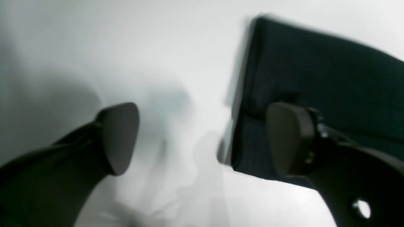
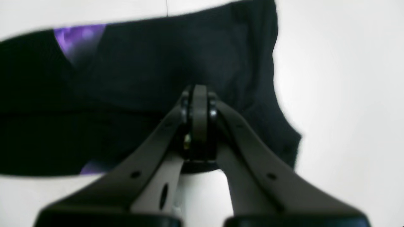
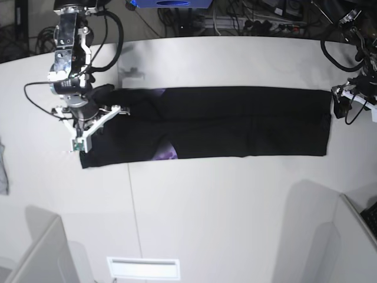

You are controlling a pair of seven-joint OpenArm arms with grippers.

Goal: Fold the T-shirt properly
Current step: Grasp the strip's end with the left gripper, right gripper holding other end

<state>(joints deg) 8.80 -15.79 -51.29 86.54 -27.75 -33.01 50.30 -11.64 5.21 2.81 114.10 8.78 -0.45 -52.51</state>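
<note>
The black T-shirt [image 3: 235,124] lies on the white table [image 3: 235,206] as a long flat strip running left to right. A bit of purple print [image 3: 166,154] peeks out at its front edge. My right gripper [image 2: 199,104] is shut, its tips down over the cloth [image 2: 157,63] near the strip's left end [image 3: 91,112]. No cloth is pinched between them. My left gripper [image 1: 205,138] is open wide at the strip's right end [image 3: 341,106]. One pad [image 1: 290,138] hangs over the shirt's corner [image 1: 315,78], the other pad [image 1: 120,138] over bare table, with nothing between them.
A small grey cloth scrap [image 3: 3,168] lies at the table's left edge. Cables and gear crowd the area behind the table's back edge [image 3: 235,23]. Grey panels stand at the front left [image 3: 35,253] and front right [image 3: 353,236], with a white slot [image 3: 143,268] between them.
</note>
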